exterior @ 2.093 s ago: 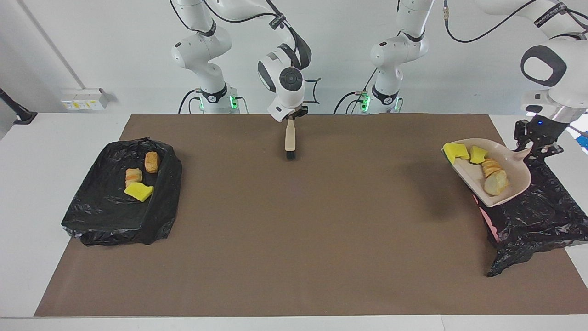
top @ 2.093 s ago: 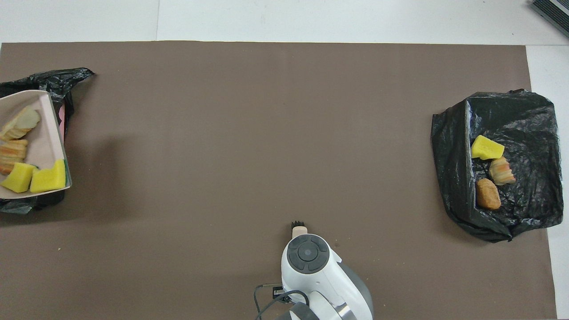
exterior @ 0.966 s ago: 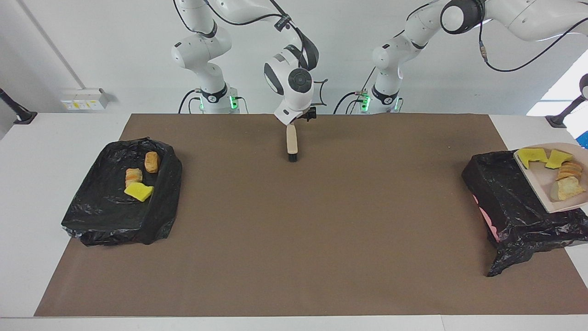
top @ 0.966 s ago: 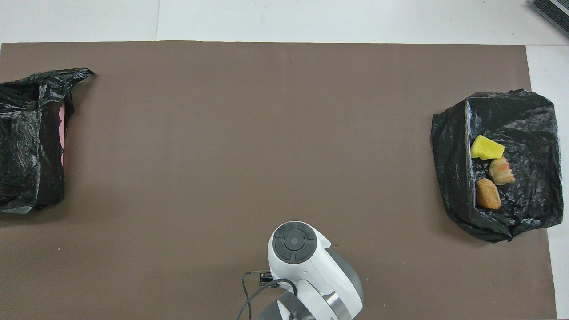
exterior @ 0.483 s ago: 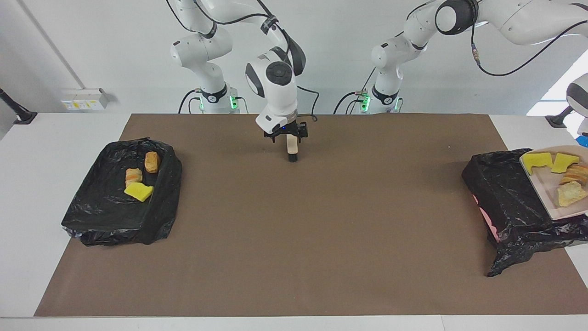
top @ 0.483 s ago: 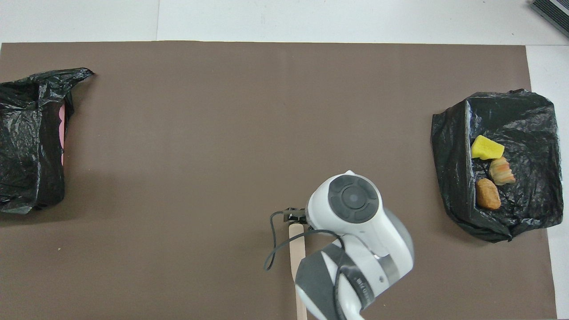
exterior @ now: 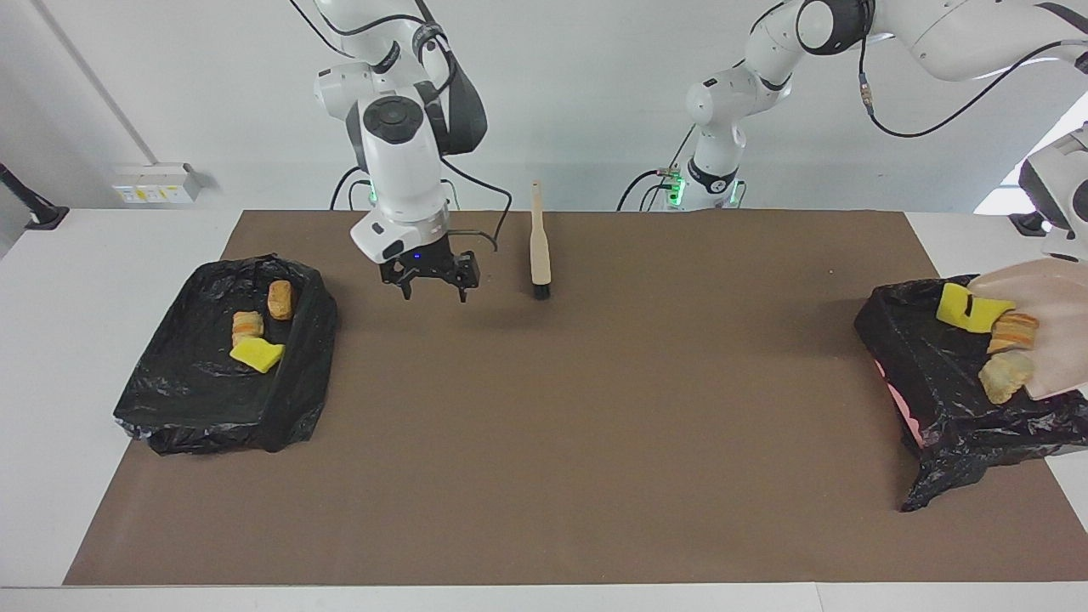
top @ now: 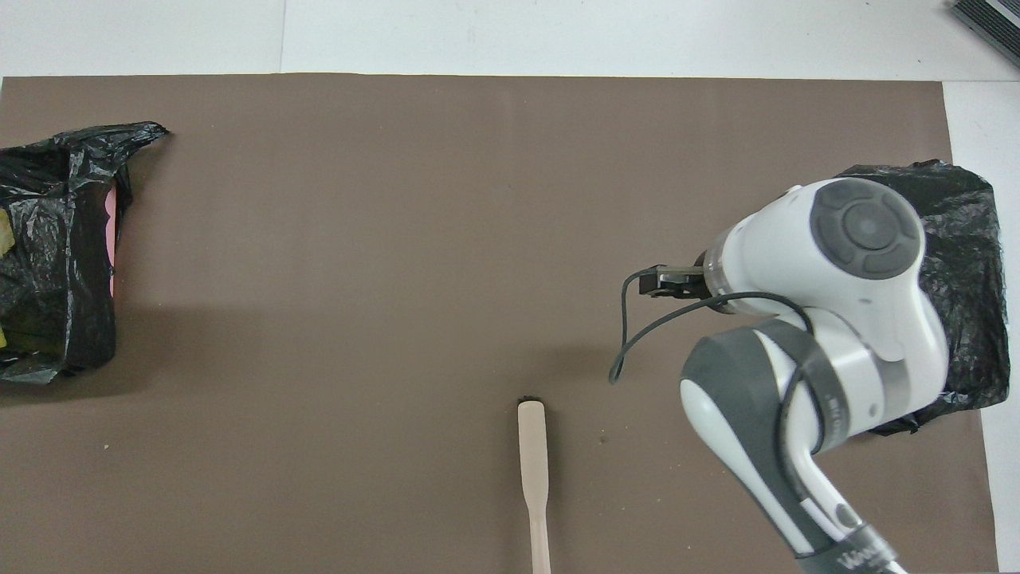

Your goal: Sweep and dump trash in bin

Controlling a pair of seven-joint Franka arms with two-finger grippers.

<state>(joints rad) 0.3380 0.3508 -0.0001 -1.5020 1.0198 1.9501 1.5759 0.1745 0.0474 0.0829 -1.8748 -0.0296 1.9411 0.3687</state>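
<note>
The right pincer (exterior: 434,293) hangs well above the brown mat (exterior: 595,425), its two fingers spread wide apart, holding nothing. The left pincer is out of the pictures, off past the table's edge at the left arm's end; it is clenched, and what it grips cannot be seen.

The mat lies under the right pincer and covers most of the table. A black-bagged bin (exterior: 170,399) sits near the right pincer, toward the right arm's end of the table. The other bin (exterior: 935,374), also in a black bag, is well apart from it, at the left arm's end.

A beige dustpan (exterior: 1058,340) is up in the air over that other bin, tipped down toward it. A brush (exterior: 538,246) lies flat on the mat below and to the side of the right pincer, not touching it, with its black bristles pointing away from the robots.

The trash is in two lots. A yellow sponge (exterior: 257,354) and two bread bits (exterior: 247,324) lie in the bin near the right pincer. The rest – two yellow sponge pieces (exterior: 965,308), an orange chunk (exterior: 1013,331) and a tan chunk (exterior: 994,376) – is at the dustpan's low edge, over the other bin.
</note>
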